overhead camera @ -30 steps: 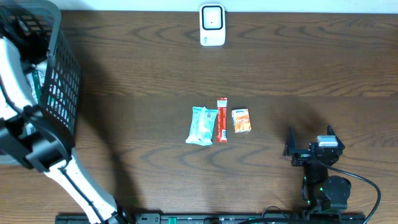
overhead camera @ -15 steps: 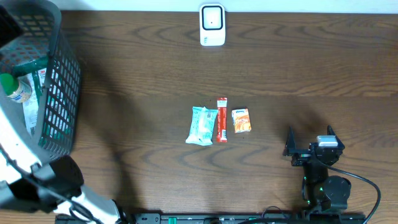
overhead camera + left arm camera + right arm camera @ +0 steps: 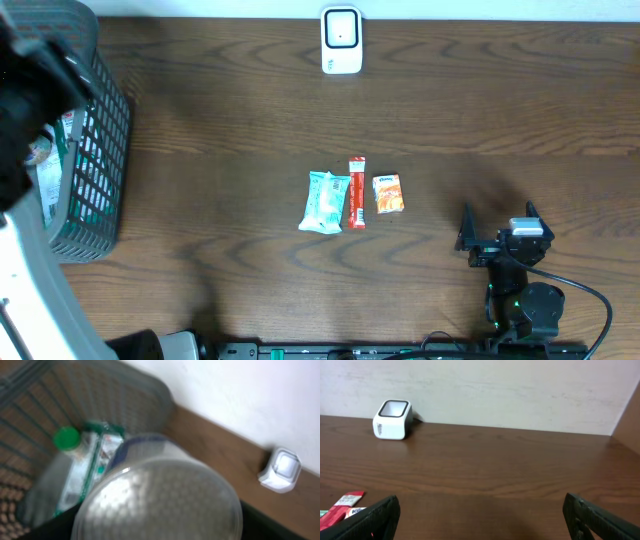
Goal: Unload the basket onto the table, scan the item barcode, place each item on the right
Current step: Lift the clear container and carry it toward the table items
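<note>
The white barcode scanner (image 3: 341,40) stands at the table's far edge and also shows in both wrist views (image 3: 281,469) (image 3: 393,420). My left gripper (image 3: 160,530) is shut on a round container with a clear dimpled lid (image 3: 160,492), which fills the space between its dark fingers. It hangs above the dark mesh basket (image 3: 100,150) at the far left. In the overhead view that arm is a blurred dark mass (image 3: 30,90) near the camera. My right gripper (image 3: 500,225) rests open and empty at the near right.
The basket (image 3: 30,405) holds a green-capped bottle (image 3: 66,439) and a green-edged packet (image 3: 95,455). A teal packet (image 3: 325,201), a red stick (image 3: 356,192) and a small orange box (image 3: 387,193) lie side by side mid-table.
My left arm has risen out of the basket toward the camera, blurred with motion. The right arm and the mid-table items have not moved.
</note>
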`<state>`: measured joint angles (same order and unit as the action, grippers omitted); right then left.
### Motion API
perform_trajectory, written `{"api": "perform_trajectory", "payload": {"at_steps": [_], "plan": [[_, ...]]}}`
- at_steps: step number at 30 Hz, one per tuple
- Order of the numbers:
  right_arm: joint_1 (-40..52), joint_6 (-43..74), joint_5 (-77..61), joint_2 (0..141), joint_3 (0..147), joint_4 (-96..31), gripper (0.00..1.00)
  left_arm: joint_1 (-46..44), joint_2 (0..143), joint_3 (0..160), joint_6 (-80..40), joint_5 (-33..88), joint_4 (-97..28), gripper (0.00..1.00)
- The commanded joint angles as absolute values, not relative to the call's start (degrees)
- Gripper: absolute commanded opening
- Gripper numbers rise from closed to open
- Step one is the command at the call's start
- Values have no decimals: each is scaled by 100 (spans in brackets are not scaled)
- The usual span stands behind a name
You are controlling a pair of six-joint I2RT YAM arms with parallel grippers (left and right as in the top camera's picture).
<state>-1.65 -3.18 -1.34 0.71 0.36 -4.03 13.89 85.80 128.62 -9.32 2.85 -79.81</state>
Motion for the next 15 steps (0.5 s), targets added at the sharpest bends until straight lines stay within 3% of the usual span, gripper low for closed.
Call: {"api": "perform_trajectory", "payload": {"at_steps": [1,7,15], "plan": [[-215,-346,-158,54,30,-427,99,902,8595,12934,-1236,274,-8460,63],[-215,-346,-158,54,30,-427,99,-255,8724,12617,-1302,222,-9655,62],[-215,-346,-156,54,30,-427,99,-1245,8724,11399,-1562,202,-9651,62]]}}
